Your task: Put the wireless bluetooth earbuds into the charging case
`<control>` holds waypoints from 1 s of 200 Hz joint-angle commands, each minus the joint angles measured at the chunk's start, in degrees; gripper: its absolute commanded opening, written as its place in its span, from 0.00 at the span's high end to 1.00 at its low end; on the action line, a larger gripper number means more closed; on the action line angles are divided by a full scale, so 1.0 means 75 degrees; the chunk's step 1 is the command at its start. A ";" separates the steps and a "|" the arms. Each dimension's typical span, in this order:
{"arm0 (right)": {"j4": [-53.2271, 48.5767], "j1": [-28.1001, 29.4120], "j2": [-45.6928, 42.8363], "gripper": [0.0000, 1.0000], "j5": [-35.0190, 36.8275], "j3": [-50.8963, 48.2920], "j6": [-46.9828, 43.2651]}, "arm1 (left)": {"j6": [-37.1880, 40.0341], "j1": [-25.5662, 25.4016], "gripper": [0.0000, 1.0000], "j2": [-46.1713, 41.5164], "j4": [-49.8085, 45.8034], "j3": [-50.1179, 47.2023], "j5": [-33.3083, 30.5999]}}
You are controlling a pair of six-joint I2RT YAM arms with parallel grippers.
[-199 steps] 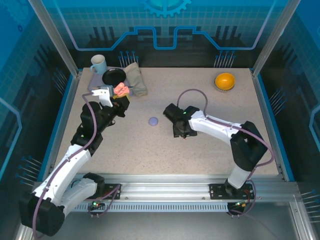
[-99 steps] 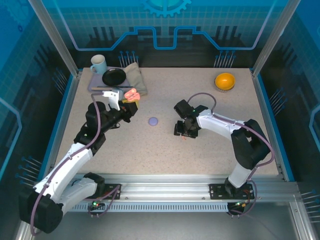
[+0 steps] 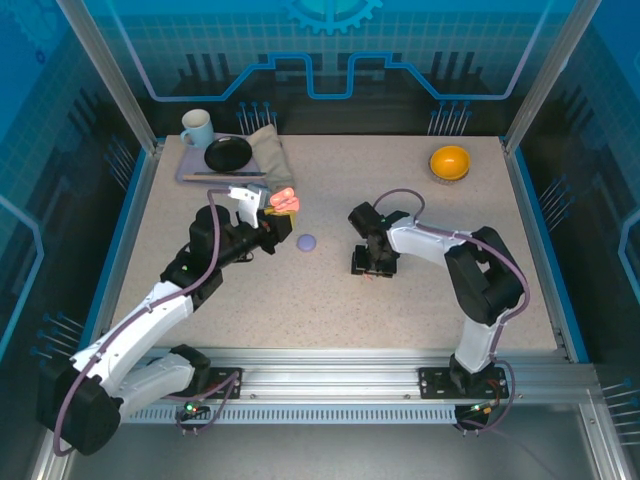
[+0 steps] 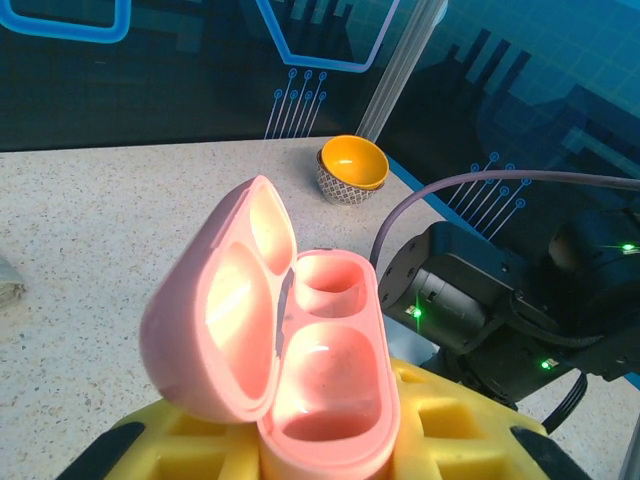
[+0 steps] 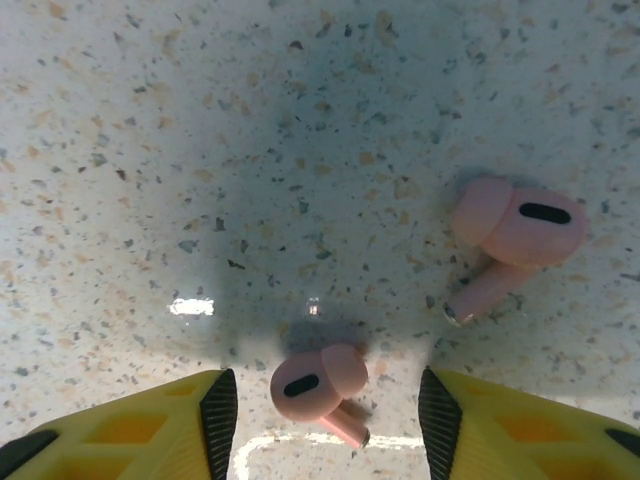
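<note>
One salmon-pink earbud (image 5: 318, 385) lies flat on the speckled worktop (image 5: 250, 120), and a second pink earbud (image 5: 515, 235) lies apart from it at 2 o'clock. The right tool (image 5: 328, 405) stands over the nearer bud with its fingers apart, one on either side and neither touching, placed to pinch it across the body. At 10 o'clock from there, the left tool (image 4: 330, 450) is clamped on the pink charging case (image 4: 300, 350), held aloft with its lid hinged back and both wells empty, apparently ready to receive a bud. A purple disc (image 3: 306, 242) lies between the arms, and an orange bowl (image 3: 450, 161) stands at 1 o'clock.
</note>
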 commanded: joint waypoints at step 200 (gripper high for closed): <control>-0.0439 0.0464 0.0594 0.63 0.0904 0.0730 -0.0559 | 0.0253 -0.0114 1.00 -0.0040 0.0227 0.0223 -0.0065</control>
